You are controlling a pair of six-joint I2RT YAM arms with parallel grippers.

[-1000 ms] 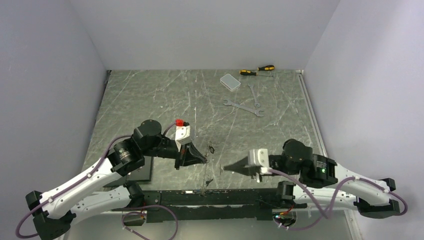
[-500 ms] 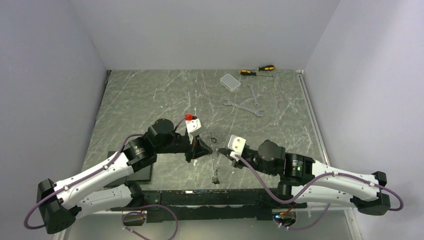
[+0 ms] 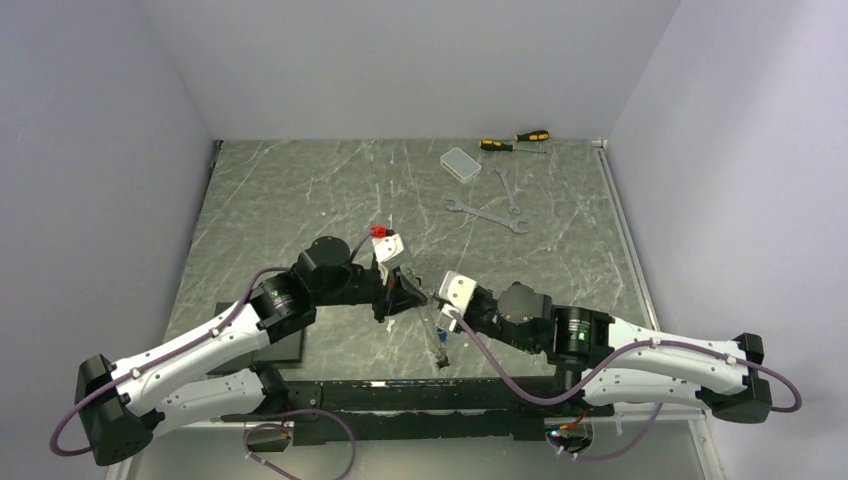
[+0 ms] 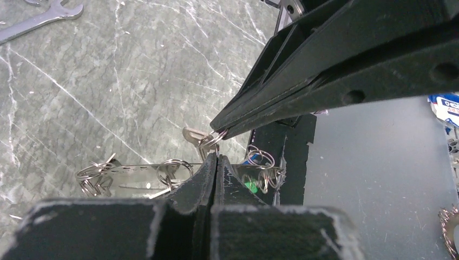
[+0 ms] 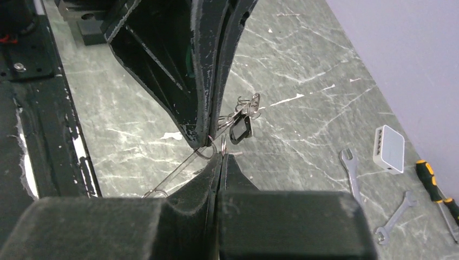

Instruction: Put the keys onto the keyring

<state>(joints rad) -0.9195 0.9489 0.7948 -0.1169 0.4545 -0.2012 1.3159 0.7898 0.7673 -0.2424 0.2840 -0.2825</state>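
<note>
My left gripper [image 3: 416,297] is shut on the keyring [image 3: 438,345], a thin wire loop hanging down between the two arms. In the left wrist view the shut left gripper [image 4: 217,157] pinches the keyring [image 4: 135,168], which carries small split rings and keys [image 4: 250,186] with blue and green heads. My right gripper [image 3: 433,303] meets it tip to tip and is shut on the small ring of a silver key [image 4: 194,135]. The right wrist view shows the right gripper [image 5: 223,154] shut, with a black-headed key [image 5: 241,130] just beyond it.
Two wrenches [image 3: 487,214] [image 3: 507,190], two screwdrivers [image 3: 515,140] and a small white box [image 3: 460,163] lie toward the back of the marbled table. A black pad [image 3: 285,345] lies under the left arm near the front rail.
The right arm swung left and forward until its tip met the left gripper. The left arm shifted forward and right early on, then held. The keyring hangs lower to the right.
</note>
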